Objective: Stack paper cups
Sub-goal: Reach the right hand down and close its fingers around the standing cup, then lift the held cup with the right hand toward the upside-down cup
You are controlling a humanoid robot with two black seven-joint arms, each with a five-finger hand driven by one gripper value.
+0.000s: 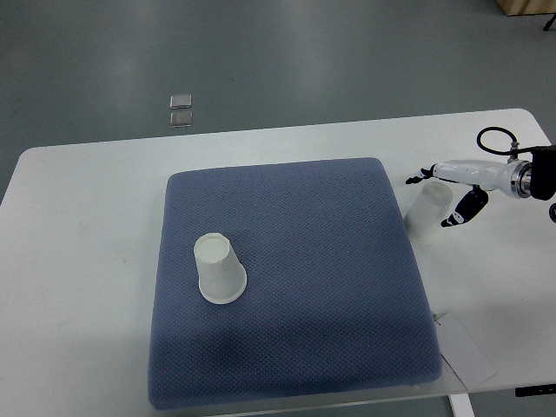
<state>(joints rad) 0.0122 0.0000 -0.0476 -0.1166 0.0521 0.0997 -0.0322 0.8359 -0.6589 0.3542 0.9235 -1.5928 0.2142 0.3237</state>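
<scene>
A white paper cup (220,268) stands upside down on the left part of the blue mat (304,217). A second white paper cup (427,214) stands upside down on the white table just right of the mat's right edge. My right hand (439,201) comes in from the right edge and sits over this second cup, fingers spread around its top and side. The fingers look loosely placed around the cup, not closed on it. The left arm does not show.
The white table (87,226) carries the mat in its middle. A sheet of paper (469,352) lies at the front right near the table edge. Two small square tiles (182,109) lie on the grey floor beyond the table.
</scene>
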